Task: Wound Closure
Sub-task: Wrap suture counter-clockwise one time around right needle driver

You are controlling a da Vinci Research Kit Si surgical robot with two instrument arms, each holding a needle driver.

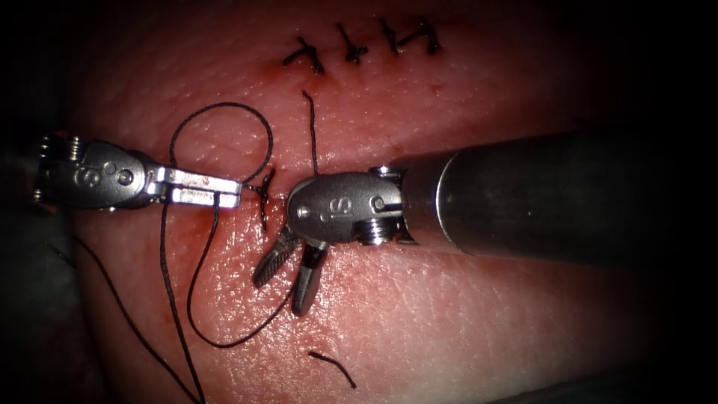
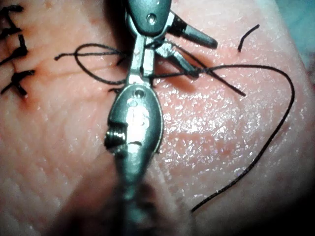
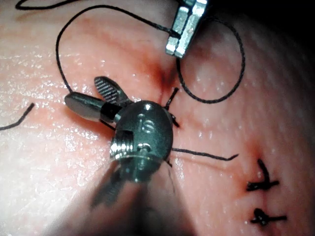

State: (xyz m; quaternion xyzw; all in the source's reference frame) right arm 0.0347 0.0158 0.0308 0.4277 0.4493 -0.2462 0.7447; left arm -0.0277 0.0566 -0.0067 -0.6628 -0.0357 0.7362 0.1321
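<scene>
Your tissue (image 1: pixel 464 329) lies broad under both tools, with the cut running from the finished stitches (image 1: pixel 359 46) at the far side down toward the fresh stitch (image 1: pixel 265 196) between the two tips. Your right tool (image 1: pixel 292 273) comes in from the right, wrist bent toward you; its jaws stand apart and hold nothing, pointing near and slightly left, just right of the cut. Your left tool (image 1: pixel 224 188) reaches in level from the left, jaws pressed together on the thread (image 1: pixel 224 108) right beside that stitch, on the cut's left. What matters here: the thread loops far and left above the left tool's jaws, then drops near, sweeps under the right tool's open jaws and rises toward them, so the free strand lies nearer your right tool, its run crossing those jaws rather than lining up with them. A short tail (image 1: pixel 310 131) stands far of the right wrist. A cut end of thread (image 1: pixel 333 366) lies near. I cannot make out the needle.
</scene>
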